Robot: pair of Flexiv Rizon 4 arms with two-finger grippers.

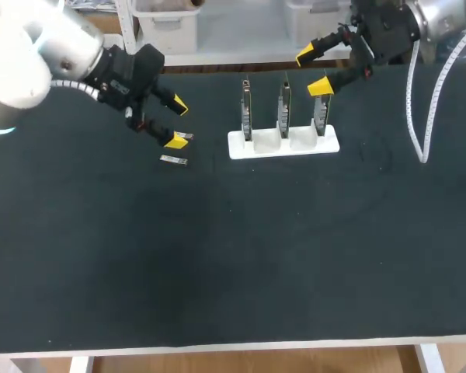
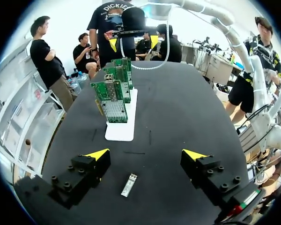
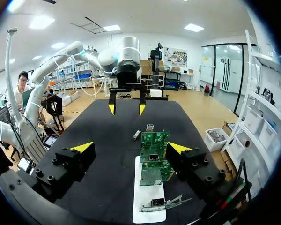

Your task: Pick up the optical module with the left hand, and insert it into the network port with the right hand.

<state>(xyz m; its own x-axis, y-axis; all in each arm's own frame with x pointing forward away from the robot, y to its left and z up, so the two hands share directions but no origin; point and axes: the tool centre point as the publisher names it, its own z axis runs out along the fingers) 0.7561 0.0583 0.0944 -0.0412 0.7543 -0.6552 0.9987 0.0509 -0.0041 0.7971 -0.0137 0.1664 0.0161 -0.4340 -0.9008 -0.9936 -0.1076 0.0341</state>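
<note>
The small silver rectangular metal optical module (image 2: 129,184) is lying flat on the black surface (image 1: 217,256), just under and between the wide-spread fingers of the left gripper (image 2: 146,154), touching neither; being thin and low, it is probably risking a skid or twist if the fingers are closing off-centre or too high; the right gripper (image 1: 313,70), also gaping and holding nothing, is hovering near the white slotted stand (image 1: 237,146), which is carrying three upright green circuit boards (image 1: 283,109); a skewed grasp is likely jamming at the port later.
</note>
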